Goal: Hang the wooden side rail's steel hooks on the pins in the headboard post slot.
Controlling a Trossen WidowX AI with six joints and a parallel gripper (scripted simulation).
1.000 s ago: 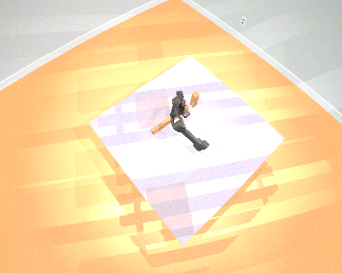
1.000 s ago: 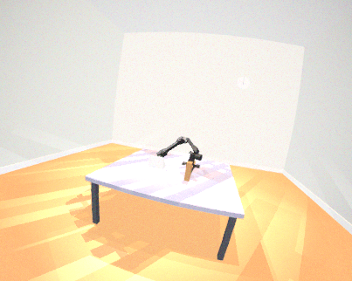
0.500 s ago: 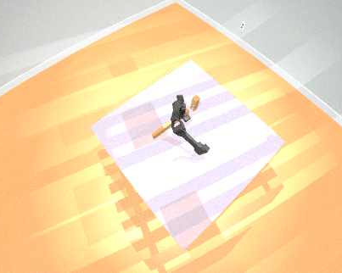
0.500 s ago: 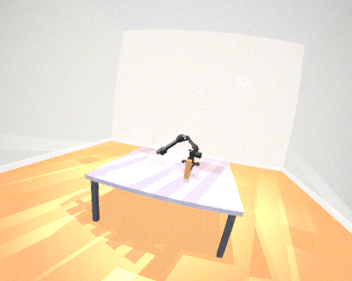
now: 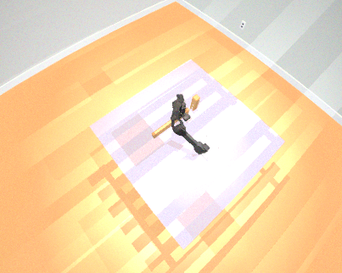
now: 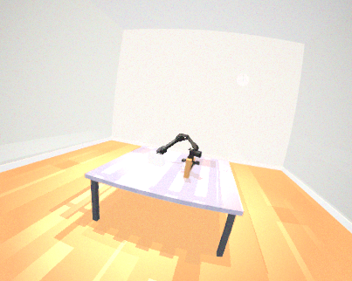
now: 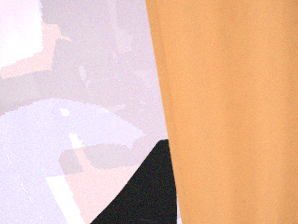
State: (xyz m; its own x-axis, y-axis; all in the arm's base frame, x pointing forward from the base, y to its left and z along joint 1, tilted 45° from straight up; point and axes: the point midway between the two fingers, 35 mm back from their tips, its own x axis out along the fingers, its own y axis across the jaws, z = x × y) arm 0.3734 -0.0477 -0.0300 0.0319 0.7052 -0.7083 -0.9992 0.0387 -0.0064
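Note:
The wooden side rail (image 5: 162, 129) (image 7: 230, 100) slants under the arm in the top view, its far end low at the left. My gripper (image 5: 182, 115) (image 6: 190, 161) is shut on the rail near its post-side end. One black finger shows against the rail's edge in the wrist view. The headboard post (image 5: 195, 102) (image 6: 188, 168) stands upright just beyond that end of the rail. The gap between them looks small. The steel hooks and the pins in the slot are too small or hidden to make out. Whether the far end touches the table cannot be told for sure.
The arm's base (image 5: 201, 147) (image 6: 162, 150) stands on the pale table (image 5: 159, 186) (image 6: 133, 176), and the arm reaches over the rail. The post stands close in front of the gripper in the exterior view. Patchy shadows and bright stripes cross the table top.

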